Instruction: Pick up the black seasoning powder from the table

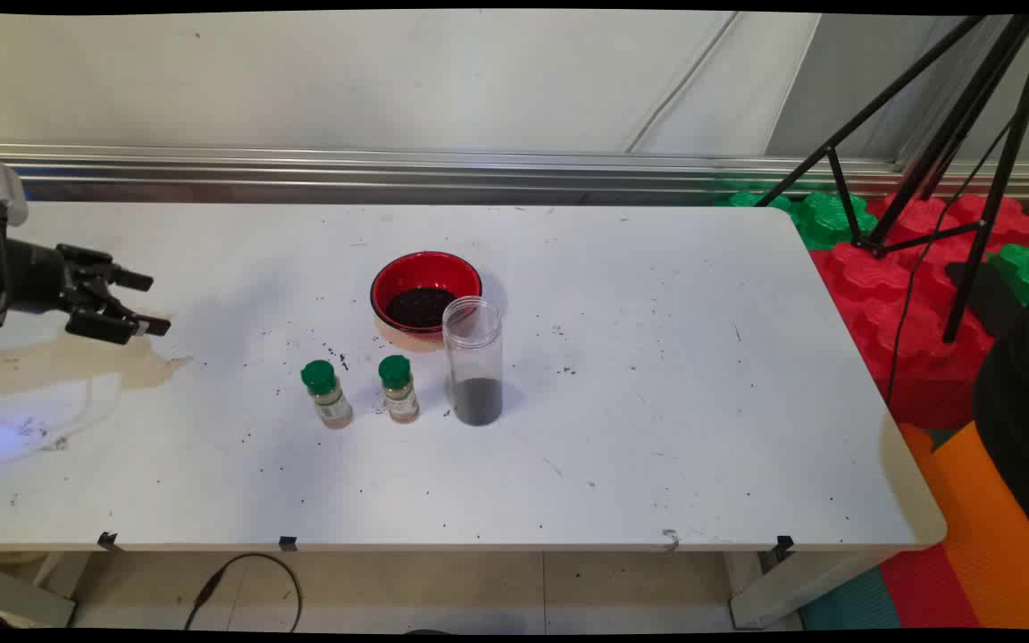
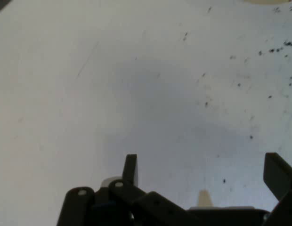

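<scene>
Tool point(image 1: 146, 304) of black two-finger make hangs wide and empty over the white bench point(image 1: 657, 402) at its left side, well apart from two green-capped spice jars point(image 1: 327, 394), clear plastic cylinder point(image 1: 473, 361) and red bowl point(image 1: 425, 290)

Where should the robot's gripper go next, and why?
Probably a short move to the right, toward the two green-capped spice jars. The gripper is open, holds nothing and hangs over bare table at the left side. The left jar is the nearest thing; the clear tall jar and red bowl are farther.
</scene>
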Controlling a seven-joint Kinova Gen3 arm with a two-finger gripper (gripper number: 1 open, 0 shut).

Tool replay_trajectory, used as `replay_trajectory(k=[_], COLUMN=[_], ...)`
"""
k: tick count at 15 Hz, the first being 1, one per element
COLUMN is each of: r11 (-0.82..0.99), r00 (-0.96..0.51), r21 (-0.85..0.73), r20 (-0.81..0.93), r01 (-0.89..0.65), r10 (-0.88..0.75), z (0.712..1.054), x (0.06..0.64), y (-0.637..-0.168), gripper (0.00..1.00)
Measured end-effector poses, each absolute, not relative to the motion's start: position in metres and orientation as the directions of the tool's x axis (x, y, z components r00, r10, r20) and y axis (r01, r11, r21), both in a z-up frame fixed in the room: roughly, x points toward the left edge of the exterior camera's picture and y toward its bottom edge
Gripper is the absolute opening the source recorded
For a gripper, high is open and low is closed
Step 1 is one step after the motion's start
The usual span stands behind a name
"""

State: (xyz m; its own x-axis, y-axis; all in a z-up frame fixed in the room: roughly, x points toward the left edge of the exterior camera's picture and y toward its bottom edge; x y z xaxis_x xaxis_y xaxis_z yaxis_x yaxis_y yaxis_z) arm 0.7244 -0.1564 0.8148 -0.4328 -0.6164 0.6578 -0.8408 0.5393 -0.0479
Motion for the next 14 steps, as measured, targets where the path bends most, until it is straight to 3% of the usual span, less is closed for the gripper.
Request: replay_trajectory(k=[14], r11=[0.795], r00=[-0.695], r21=[-0.194], r20=[0.63], r01=[-0.575], r10=[-0.348], z=[0.873], x=[0.639], y=[-0.195], gripper=[1.0])
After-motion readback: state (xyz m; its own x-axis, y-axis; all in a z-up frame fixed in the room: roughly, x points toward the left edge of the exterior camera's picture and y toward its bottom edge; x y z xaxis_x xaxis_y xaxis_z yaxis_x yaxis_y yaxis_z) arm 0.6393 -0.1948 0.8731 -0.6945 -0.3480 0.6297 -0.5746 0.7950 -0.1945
